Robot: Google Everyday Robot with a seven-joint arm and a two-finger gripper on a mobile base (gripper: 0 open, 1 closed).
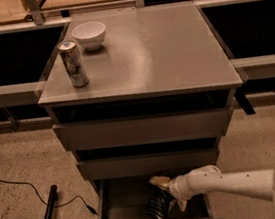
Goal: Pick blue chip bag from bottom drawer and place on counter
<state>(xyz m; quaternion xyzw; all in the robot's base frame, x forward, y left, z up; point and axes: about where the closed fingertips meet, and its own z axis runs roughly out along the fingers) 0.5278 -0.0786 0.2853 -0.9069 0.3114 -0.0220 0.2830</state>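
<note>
The bottom drawer [122, 215] stands pulled out, and the white arm [233, 183] reaches into it from the right. The gripper [169, 193] is down inside the drawer, right against the blue chip bag [157, 206] – whether it has the bag clamped or is merely touching it, I cannot tell. The bag sits in the right half of the drawer, crumpled and dark. Up on the tabletop [170, 51] a silver can [73, 63] stands upright near the left edge, with a white bowl [89, 35] just behind it – the two apart.
</note>
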